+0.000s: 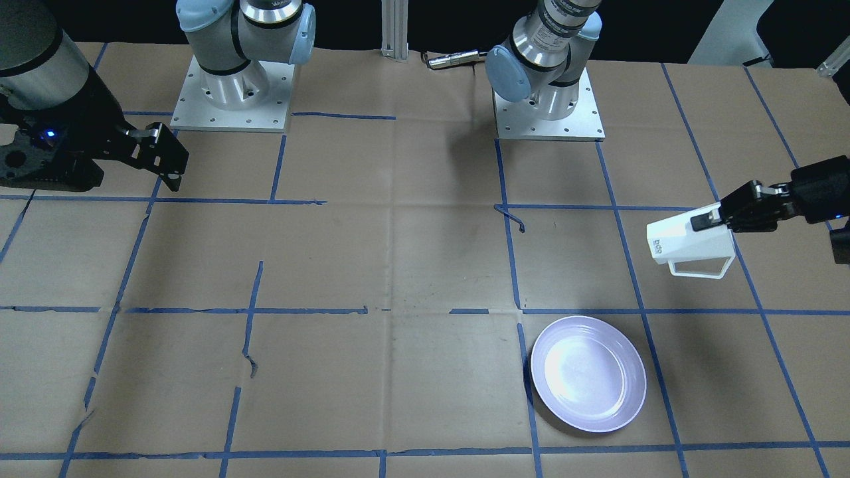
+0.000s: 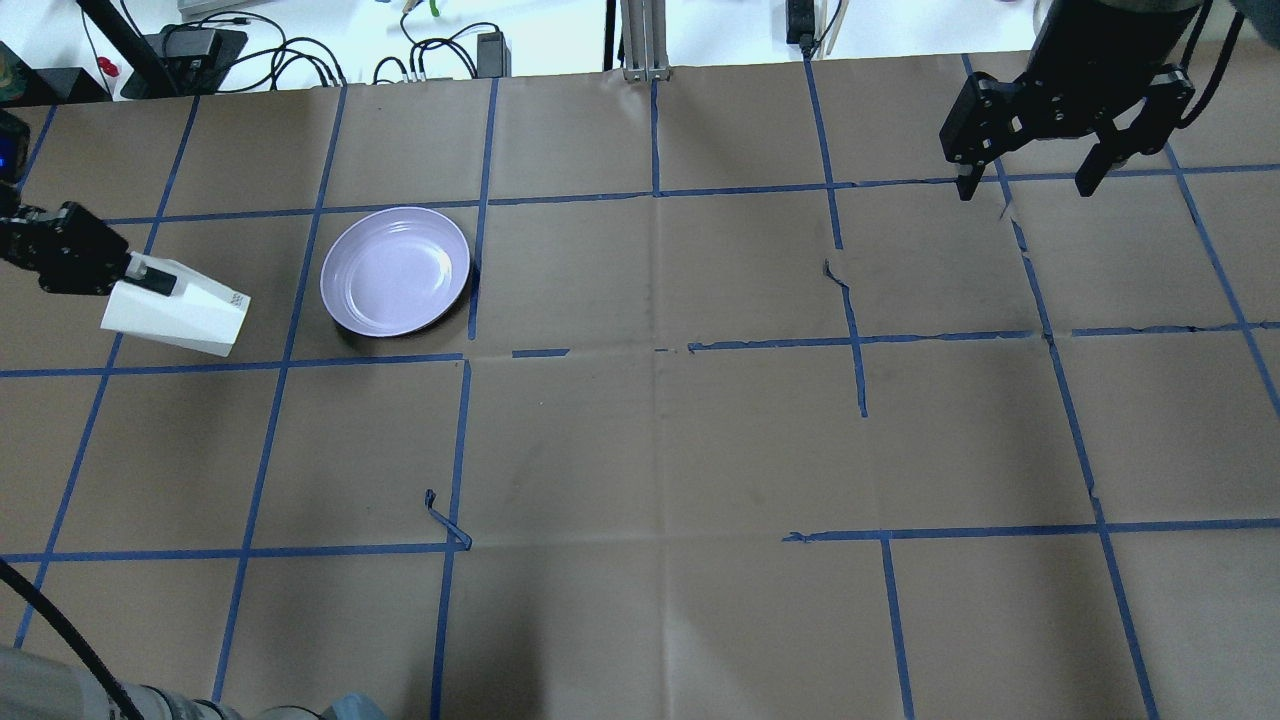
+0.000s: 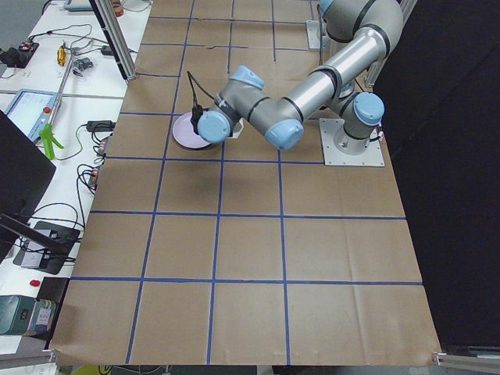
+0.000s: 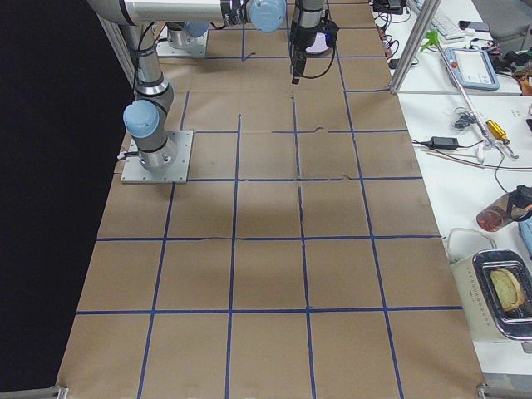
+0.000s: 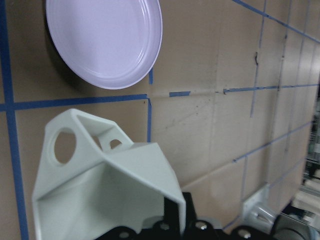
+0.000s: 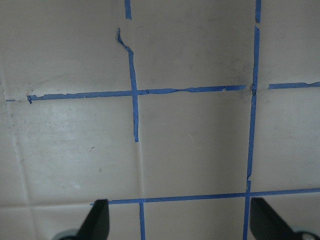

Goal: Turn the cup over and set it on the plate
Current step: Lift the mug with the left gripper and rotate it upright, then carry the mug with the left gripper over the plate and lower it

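Note:
The white faceted cup (image 1: 690, 244) hangs on its side above the table, its handle down and its base with the blue mark toward the table's middle. My left gripper (image 1: 714, 216) is shut on the cup's rim end. The overhead view shows the cup (image 2: 180, 315) and the gripper (image 2: 140, 275) just left of the lavender plate (image 2: 395, 270). The plate (image 1: 588, 374) lies bare on the paper. The left wrist view shows the cup (image 5: 100, 175) close up, with the plate (image 5: 105, 40) beyond it. My right gripper (image 2: 1025, 188) is open and empty, high over the far right; it also shows in the right wrist view (image 6: 180, 222).
Brown paper with a blue tape grid covers the table (image 2: 650, 450). The two arm bases (image 1: 232, 93) (image 1: 550, 103) stand at the robot's edge. A loose curl of tape (image 2: 447, 520) sticks up. Cables and gear (image 2: 200, 50) lie past the far edge.

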`<state>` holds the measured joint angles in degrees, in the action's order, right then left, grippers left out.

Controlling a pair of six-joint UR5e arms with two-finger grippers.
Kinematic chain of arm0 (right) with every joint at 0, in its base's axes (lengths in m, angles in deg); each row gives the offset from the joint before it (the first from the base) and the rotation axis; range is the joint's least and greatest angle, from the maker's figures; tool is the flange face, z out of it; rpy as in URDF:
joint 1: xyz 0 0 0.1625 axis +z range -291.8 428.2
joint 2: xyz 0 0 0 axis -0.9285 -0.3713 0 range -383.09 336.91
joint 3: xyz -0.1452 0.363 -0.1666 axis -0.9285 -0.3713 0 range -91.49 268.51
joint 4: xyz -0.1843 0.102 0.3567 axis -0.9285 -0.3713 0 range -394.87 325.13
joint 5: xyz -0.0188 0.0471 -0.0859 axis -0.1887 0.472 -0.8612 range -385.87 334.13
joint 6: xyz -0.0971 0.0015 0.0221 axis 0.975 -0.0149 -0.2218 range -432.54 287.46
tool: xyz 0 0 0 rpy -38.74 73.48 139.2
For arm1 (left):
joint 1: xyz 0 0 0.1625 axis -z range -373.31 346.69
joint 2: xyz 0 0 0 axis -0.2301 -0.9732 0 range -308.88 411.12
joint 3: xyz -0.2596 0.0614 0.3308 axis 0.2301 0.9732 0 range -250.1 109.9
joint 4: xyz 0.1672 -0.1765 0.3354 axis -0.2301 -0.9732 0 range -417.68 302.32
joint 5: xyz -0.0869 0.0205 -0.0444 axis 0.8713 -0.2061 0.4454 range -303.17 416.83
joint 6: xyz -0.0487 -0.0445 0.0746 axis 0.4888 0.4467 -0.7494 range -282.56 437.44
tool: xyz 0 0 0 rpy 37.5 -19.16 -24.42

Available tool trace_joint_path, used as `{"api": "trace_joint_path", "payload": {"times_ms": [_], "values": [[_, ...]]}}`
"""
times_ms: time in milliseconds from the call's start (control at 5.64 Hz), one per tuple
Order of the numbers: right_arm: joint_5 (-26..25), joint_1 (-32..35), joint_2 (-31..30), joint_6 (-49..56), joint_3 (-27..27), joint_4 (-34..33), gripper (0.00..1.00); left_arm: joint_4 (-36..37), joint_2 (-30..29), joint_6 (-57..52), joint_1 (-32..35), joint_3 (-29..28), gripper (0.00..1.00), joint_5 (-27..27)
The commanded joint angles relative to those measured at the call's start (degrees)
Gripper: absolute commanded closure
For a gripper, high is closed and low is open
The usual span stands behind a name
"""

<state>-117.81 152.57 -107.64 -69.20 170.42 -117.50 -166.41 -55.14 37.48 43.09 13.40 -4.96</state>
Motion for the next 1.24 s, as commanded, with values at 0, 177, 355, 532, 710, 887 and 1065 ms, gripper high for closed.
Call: {"api": "trace_joint_path", "payload": {"times_ms": [0, 177, 355, 532, 710, 887, 1065], "values": [[0.00, 0.01, 0.00, 0.00, 0.00, 0.00, 0.00, 21.10, 0.35, 22.20, 16.56, 0.08, 1.00, -12.29], [0.00, 0.01, 0.00, 0.00, 0.00, 0.00, 0.00, 28.51, 0.44, 25.25, 23.08, 0.60, 1.00, -23.27], [0.00, 0.01, 0.00, 0.00, 0.00, 0.00, 0.00, 33.45, -0.43, 25.62, 26.36, 1.39, 1.00, -29.21], [0.00, 0.01, 0.00, 0.00, 0.00, 0.00, 0.00, 34.72, -0.87, 25.72, 27.27, 2.88, 1.00, -29.44], [0.00, 0.01, 0.00, 0.00, 0.00, 0.00, 0.00, 40.30, -1.58, 26.06, 27.45, 6.20, 1.00, -29.36], [0.00, 0.01, 0.00, 0.00, 0.00, 0.00, 0.00, 48.45, -4.19, 28.77, 28.24, 9.97, 1.00, -29.44], [0.00, 0.01, 0.00, 0.00, 0.00, 0.00, 0.00, 53.93, -7.26, 28.79, 29.81, 12.01, 1.00, -32.05]]}}
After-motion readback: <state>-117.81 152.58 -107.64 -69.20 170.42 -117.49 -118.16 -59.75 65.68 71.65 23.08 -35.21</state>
